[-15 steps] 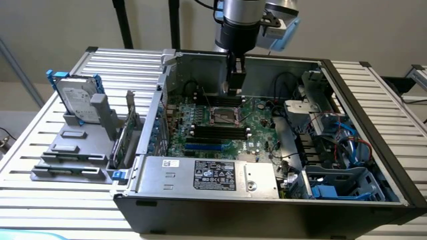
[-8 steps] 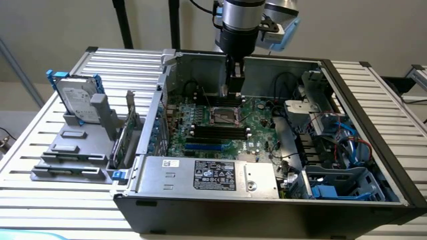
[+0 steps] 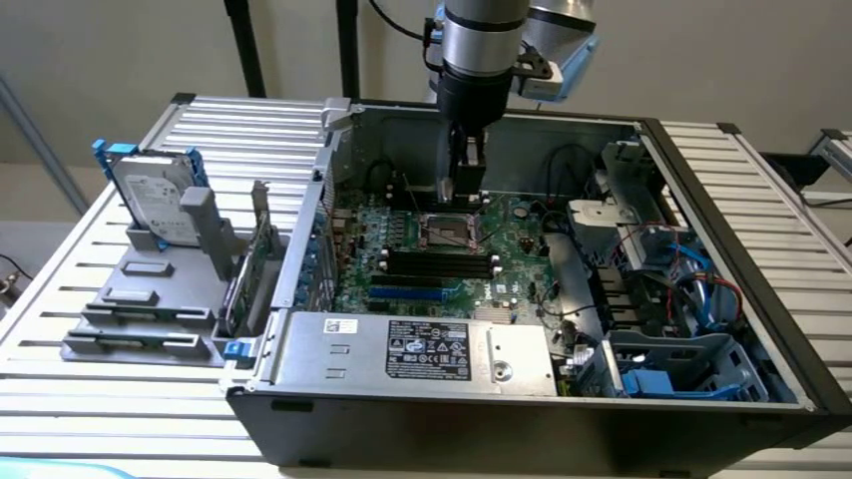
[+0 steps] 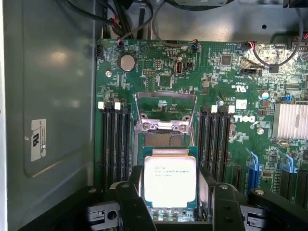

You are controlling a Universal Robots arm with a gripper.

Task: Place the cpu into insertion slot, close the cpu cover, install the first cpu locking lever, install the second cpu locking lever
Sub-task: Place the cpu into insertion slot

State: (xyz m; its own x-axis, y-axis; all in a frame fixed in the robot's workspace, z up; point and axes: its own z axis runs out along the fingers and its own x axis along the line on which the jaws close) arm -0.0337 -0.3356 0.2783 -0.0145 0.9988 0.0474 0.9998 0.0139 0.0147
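On a slatted bench point(image 3: 80, 399) by a pale wall point(image 3: 107, 50) lies an open case point(image 3: 533, 424); jaws grip the cpu point(image 4: 169, 180) above the insertion slot point(image 3: 450, 232).

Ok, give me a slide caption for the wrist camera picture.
Gripper holding the cpu over the insertion slot, with the cpu cover raised open.

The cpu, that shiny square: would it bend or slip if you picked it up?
Probably stiff: the cpu looks like a flat, metal-faced plate. Its smooth, shiny face may be slippery. Flat and square, it likely won't roll.
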